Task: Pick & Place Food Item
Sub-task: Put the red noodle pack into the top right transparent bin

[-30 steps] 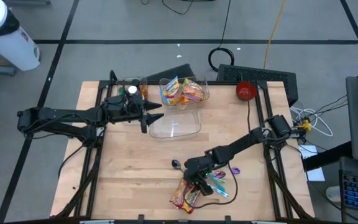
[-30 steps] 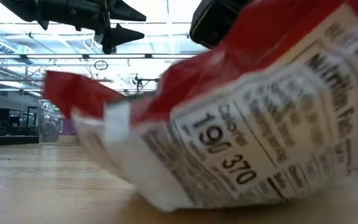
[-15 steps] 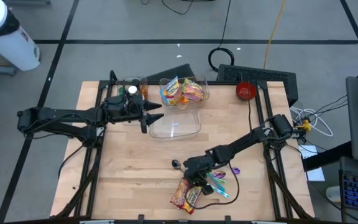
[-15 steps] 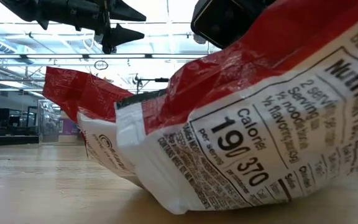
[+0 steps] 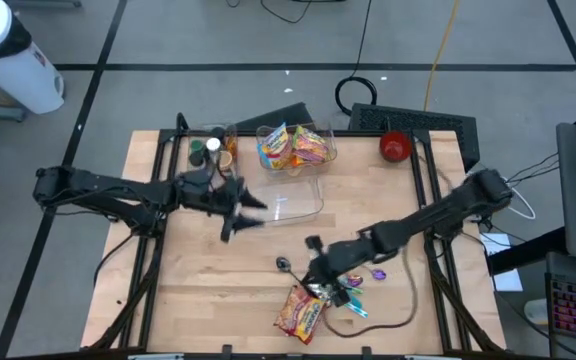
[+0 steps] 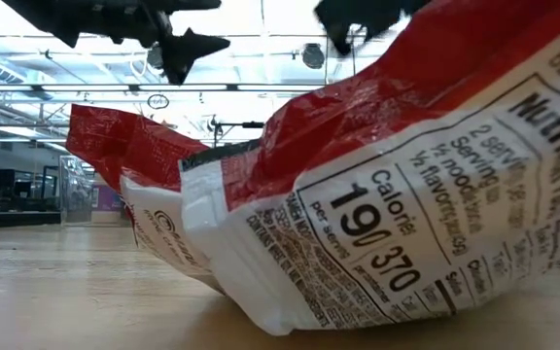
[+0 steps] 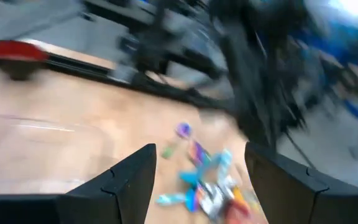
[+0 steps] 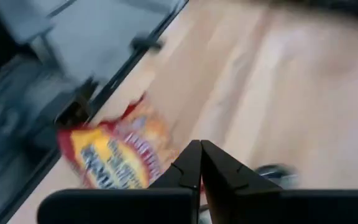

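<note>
A red and orange food packet (image 5: 301, 312) lies flat on the wooden table near its front edge. It fills the low view (image 6: 358, 243) and shows in the right wrist view (image 8: 114, 158). My right gripper (image 5: 318, 272) hovers above and just behind it, shut, with nothing visible between its fingers (image 8: 201, 158). My left gripper (image 5: 244, 214) hangs open over the table's middle, beside the empty clear tub, and holds nothing (image 7: 197, 177). A second clear tub (image 5: 296, 148) at the far edge holds several colourful packets.
The empty clear tub (image 5: 286, 205) lies right of my left gripper. Small colourful utensils (image 5: 356, 296) and a small dark object (image 5: 284, 264) lie by the packet. A red round thing (image 5: 396, 147) and small jars (image 5: 213, 145) stand at the far edge.
My right gripper has risen from the packet, which stays on the table; the packet's crumpled end shifted and then settled. My left gripper has swung from the tubs toward the table's near edge and turned a little.
</note>
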